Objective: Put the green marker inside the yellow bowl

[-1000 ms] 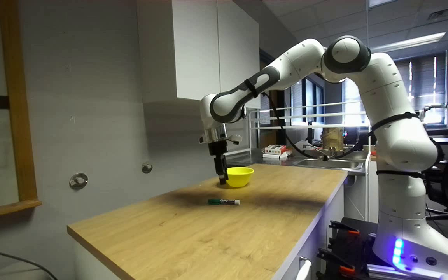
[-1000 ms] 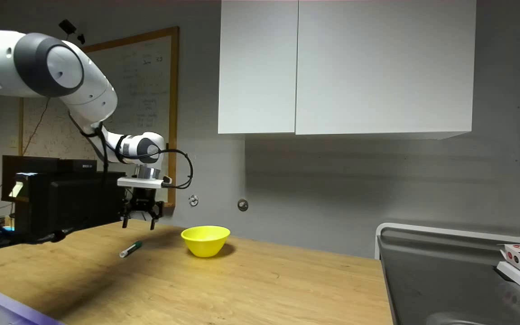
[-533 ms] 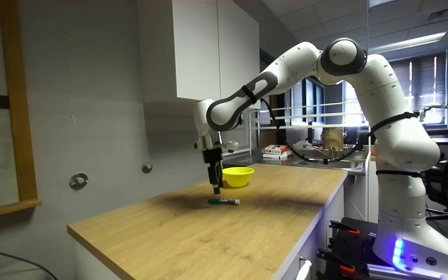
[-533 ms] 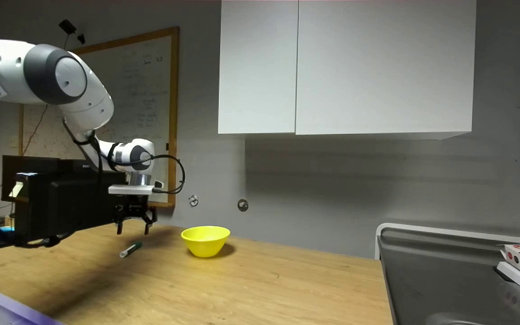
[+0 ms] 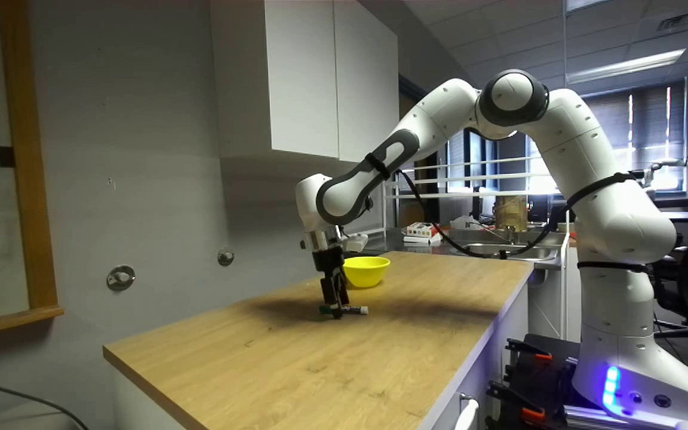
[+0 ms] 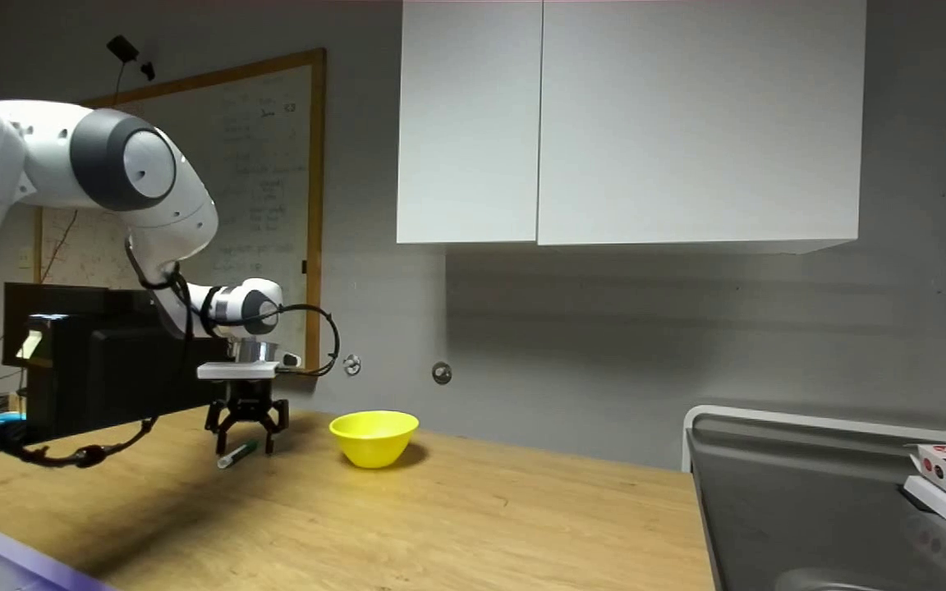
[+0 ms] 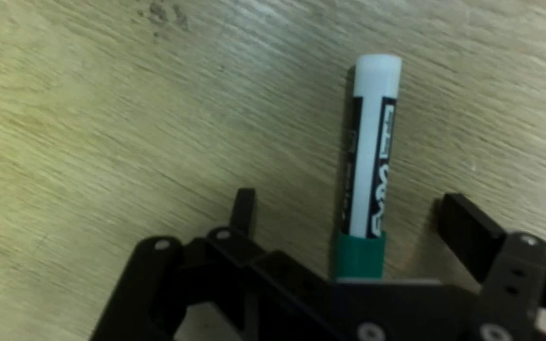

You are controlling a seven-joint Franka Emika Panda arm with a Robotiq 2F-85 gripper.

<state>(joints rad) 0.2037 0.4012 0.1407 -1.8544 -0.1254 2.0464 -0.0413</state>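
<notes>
Green marker [image 7: 370, 166] lying right of centre in wrist view, on surface [image 7: 135, 142]; end effector [image 7: 349, 203] straddling it, fingers [image 7: 242, 208] standing apart. Marker sitting nearer frame's right finger: probably worth centring, then closing slowly.

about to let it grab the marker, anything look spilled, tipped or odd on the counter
Only dark smudges on the counter, upper left in the wrist view, break its pale surface; stain or grain, I can't tell. The bowl stands upright and the marker lies flat, straddled by the open gripper.
</notes>
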